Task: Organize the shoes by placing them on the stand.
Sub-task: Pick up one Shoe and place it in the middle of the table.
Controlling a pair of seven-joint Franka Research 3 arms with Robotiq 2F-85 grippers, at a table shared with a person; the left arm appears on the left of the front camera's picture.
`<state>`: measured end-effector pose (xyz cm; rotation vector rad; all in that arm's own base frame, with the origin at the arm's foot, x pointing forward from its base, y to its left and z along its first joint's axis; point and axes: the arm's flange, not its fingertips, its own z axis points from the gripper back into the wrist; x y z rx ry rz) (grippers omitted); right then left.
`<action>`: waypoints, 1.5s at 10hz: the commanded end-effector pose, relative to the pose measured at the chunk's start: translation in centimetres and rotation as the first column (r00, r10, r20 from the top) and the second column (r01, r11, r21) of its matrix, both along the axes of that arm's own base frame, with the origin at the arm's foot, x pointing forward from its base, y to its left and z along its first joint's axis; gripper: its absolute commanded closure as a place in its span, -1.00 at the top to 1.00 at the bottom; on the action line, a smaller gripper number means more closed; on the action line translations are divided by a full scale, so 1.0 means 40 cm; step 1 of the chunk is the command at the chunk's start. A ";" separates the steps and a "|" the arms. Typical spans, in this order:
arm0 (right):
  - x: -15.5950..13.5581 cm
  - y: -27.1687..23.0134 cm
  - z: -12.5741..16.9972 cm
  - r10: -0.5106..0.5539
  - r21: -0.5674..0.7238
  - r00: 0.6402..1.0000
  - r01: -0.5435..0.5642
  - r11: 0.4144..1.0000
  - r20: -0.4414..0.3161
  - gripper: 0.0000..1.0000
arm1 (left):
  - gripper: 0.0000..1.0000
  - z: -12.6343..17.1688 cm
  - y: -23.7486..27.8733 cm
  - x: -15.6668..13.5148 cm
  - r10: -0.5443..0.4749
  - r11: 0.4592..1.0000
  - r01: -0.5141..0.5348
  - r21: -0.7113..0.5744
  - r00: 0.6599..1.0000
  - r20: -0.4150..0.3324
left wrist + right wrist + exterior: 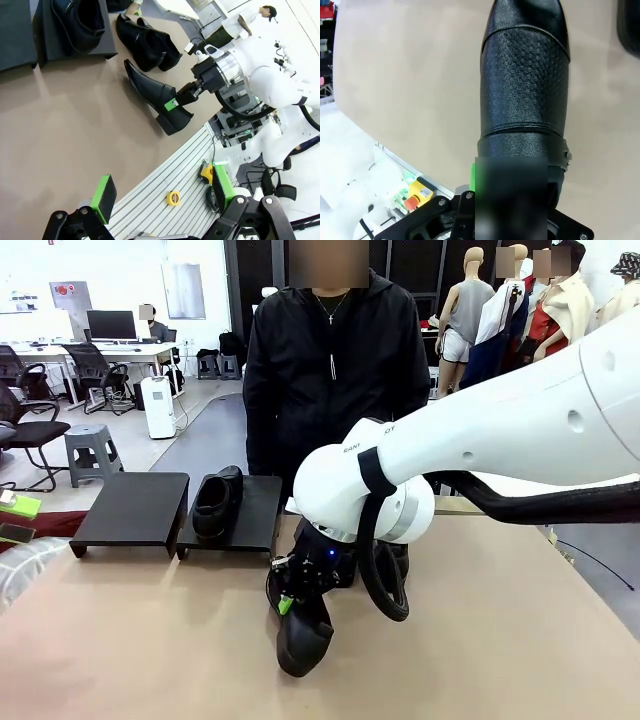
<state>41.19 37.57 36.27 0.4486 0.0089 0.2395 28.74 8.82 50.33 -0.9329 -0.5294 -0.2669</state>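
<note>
My right gripper is shut on the heel end of a black shoe, which it holds toe-down at the table's middle. In the left wrist view this shoe lies low over the table in that gripper. In the right wrist view the shoe runs away from a green pad. Another shoe rests on the right platform of the stand; the left platform is bare. Two more shoes lie on the table beside the stand. My left gripper hangs open, high above the table's near side.
A person in a black jacket stands at the far side, behind the stand. A yellow tape measure lies on the slotted metal base at the robot's edge. The green pads of my left gripper show at the far left of the front view.
</note>
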 end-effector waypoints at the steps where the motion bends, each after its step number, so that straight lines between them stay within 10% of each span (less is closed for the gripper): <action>1: -0.005 0.010 0.014 -0.009 0.037 1.000 0.009 0.999 -0.014 -0.62 | 1.00 -0.002 0.000 0.002 -0.008 1.000 0.008 -0.020 1.000 0.025; 2: -0.009 0.012 0.014 0.005 0.038 1.000 -0.004 0.999 -0.005 0.56 | 1.00 -0.002 0.000 0.002 -0.008 1.000 0.008 -0.020 1.000 0.025; 3: -0.012 0.010 0.015 0.004 0.045 1.000 -0.004 0.999 -0.008 1.00 | 1.00 -0.002 0.000 0.002 -0.008 1.000 0.008 -0.020 1.000 0.025; 7: -0.064 -0.089 0.127 0.104 0.179 0.994 -0.096 0.979 -0.035 1.00 | 1.00 -0.002 0.000 0.002 -0.008 1.000 0.008 -0.020 1.000 0.025; 11: -0.216 -0.524 0.361 0.132 0.156 0.985 -0.149 0.976 0.115 1.00 | 1.00 -0.002 0.000 0.002 -0.008 1.000 0.008 -0.020 1.000 0.025; 15: -0.387 -1.017 0.470 -0.126 0.159 0.937 0.077 0.984 0.325 1.00 | 1.00 -0.002 0.000 0.002 -0.008 1.000 0.008 -0.020 1.000 0.025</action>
